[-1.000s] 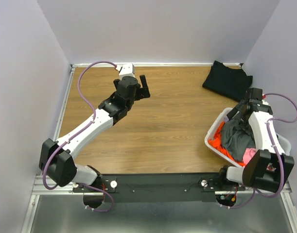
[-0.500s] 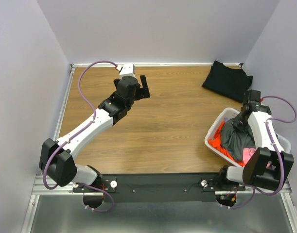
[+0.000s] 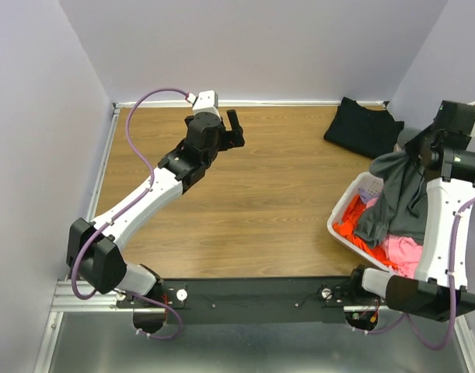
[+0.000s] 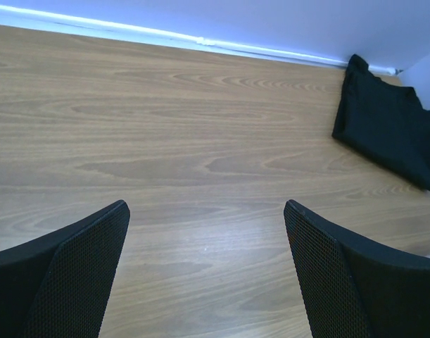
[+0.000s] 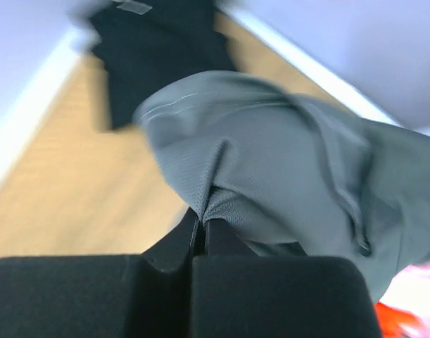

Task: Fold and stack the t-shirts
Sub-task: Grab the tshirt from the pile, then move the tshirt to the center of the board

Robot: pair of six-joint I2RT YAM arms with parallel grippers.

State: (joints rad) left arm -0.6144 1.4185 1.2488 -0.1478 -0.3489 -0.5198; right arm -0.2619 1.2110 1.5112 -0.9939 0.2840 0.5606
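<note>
The right pincer [image 5: 200,224] is clamped tight on a pinch of the dark grey t-shirt [image 3: 400,198], which hangs below it over the white basket [image 3: 340,224]. The left pincer [image 4: 206,205] gapes wide above the wooden table [image 4: 165,141]. The black t-shirt [image 4: 387,127] lies ahead to its right, well apart, near the far edge.

right wrist view: blurred | black t-shirt [image 4: 390,134]: cut by frame edge | basket [image 3: 336,220]: partly under grey t-shirt [image 3: 400,198]
</note>
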